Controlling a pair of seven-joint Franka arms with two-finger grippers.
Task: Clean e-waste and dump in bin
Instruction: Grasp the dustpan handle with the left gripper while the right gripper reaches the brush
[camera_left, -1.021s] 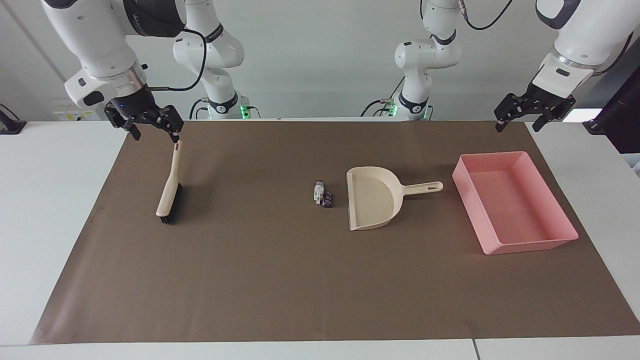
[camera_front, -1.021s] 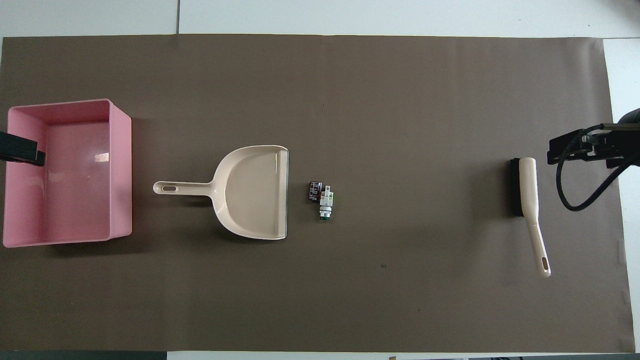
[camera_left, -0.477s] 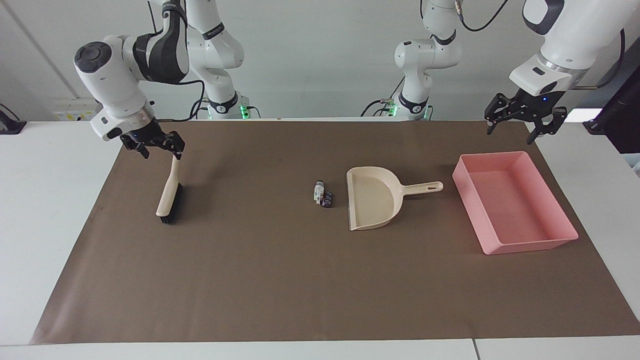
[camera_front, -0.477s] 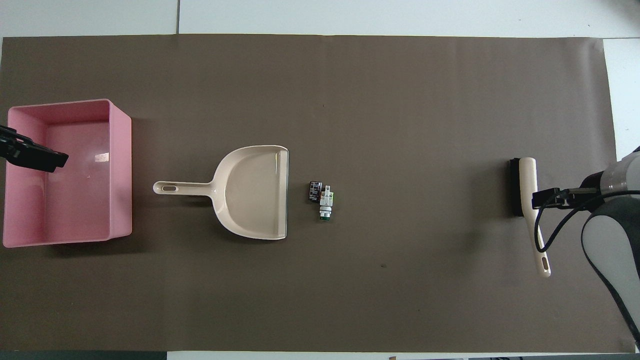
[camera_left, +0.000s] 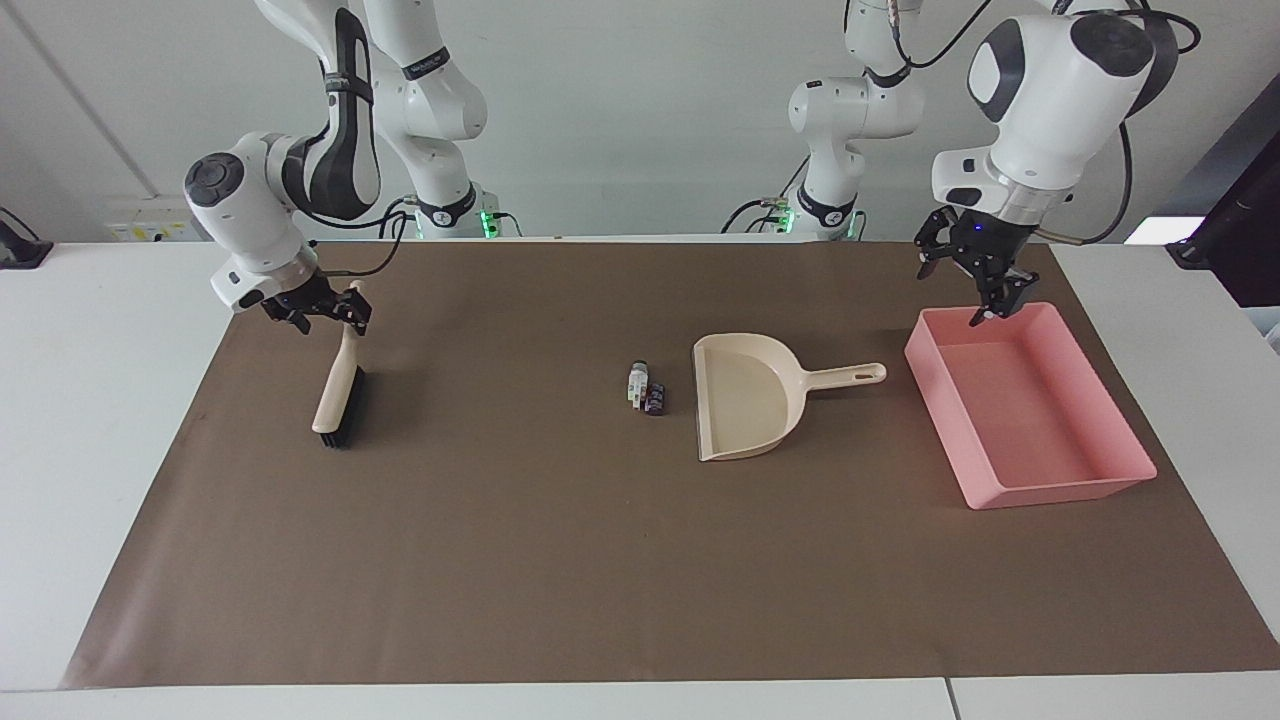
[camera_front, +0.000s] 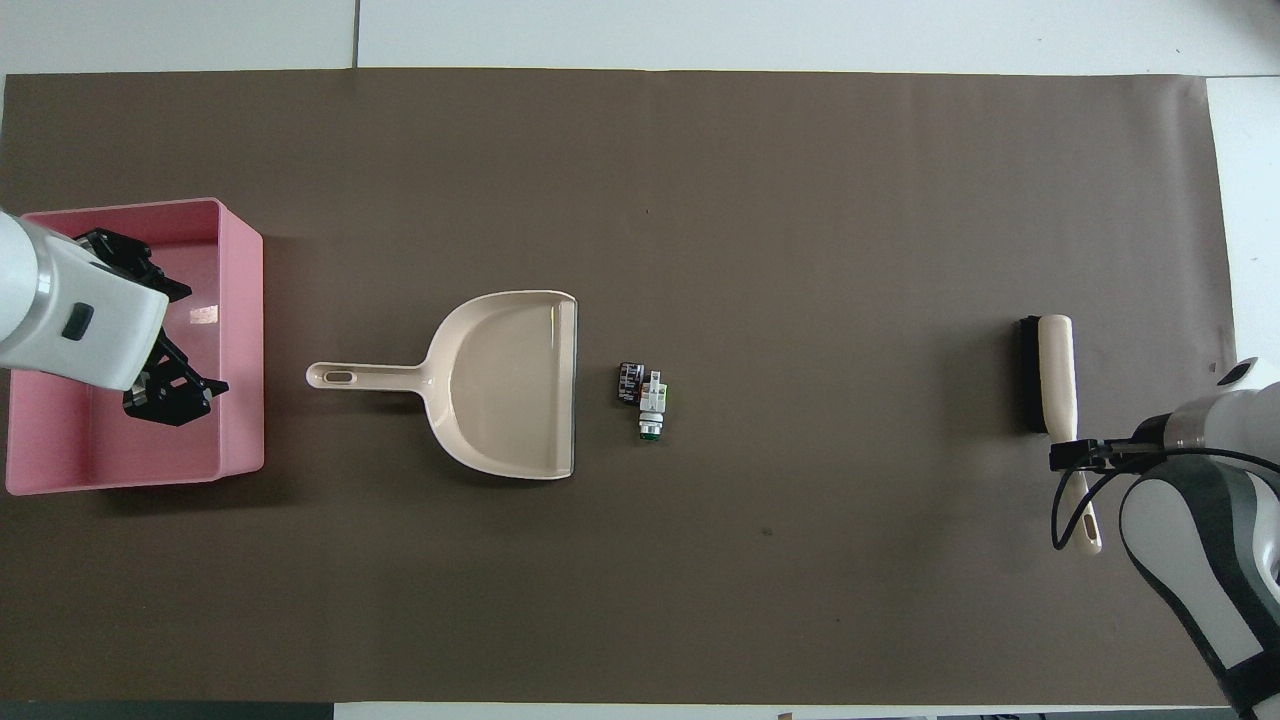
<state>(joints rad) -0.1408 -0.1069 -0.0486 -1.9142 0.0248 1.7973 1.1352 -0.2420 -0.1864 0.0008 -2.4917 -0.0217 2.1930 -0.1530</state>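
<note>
Brush pickup pending.
My right tool (camera_left: 322, 308), fingers spread, hovers above the beige bristle brush's (camera_left: 339, 386) handle; its long axis runs away from the robots. Left tool (camera_left: 968, 278), spread, over the pink plastic tray (camera_left: 1090, 484).

Bright, even indoor light from above, soft short shadows beside the dustpan (camera_left: 745, 395) and brush (camera_left: 338, 385), a pale glare patch on the pink bin's floor (camera_front: 203, 315), both views sharp, no visible edge distortion
</note>
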